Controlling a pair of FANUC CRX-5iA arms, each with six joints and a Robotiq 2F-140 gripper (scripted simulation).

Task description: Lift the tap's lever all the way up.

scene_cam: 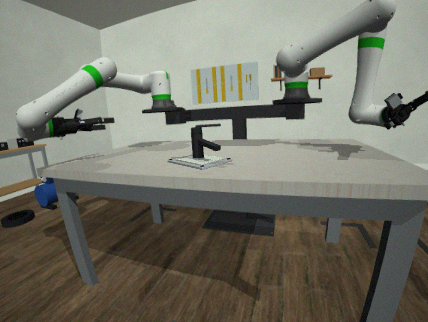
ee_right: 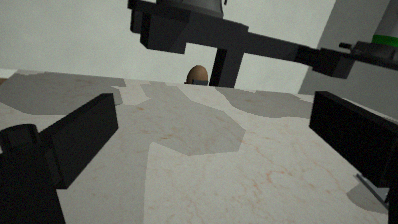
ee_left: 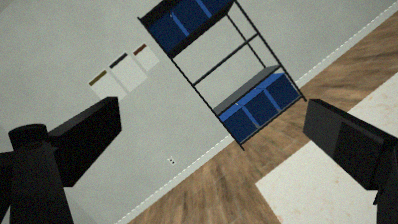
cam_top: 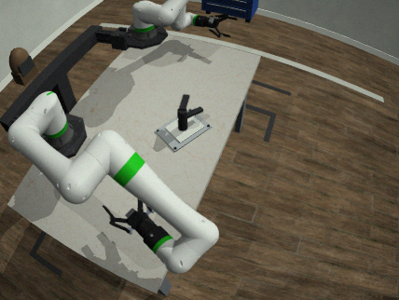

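Note:
A black tap (cam_top: 183, 121) (scene_cam: 197, 144) stands upright on a grey base plate (cam_top: 168, 140) (scene_cam: 221, 160). Its flat lever (cam_top: 185, 101) (scene_cam: 210, 125) lies about level on top of the body. The spout (cam_top: 195, 112) (scene_cam: 210, 145) slopes down below it, turned a little aside from the lever. My right gripper (cam_top: 122, 204) (scene_cam: 108, 123) (ee_right: 213, 110) is open and empty, in the air well away from the tap, at the near end in the top view. My left gripper (cam_top: 231, 27) (ee_left: 212, 115) is open and empty, far off beyond the table's far end, facing away from the tap.
The tap stands near the front long edge of the table (cam_top: 224, 84) (scene_cam: 300, 170). The two arm bases sit on a dark mounting beam (cam_top: 53, 76) (scene_cam: 225, 113) (ee_right: 275, 47) along the opposite edge. A shelf with blue bins (ee_left: 250, 112) stands beyond the left gripper.

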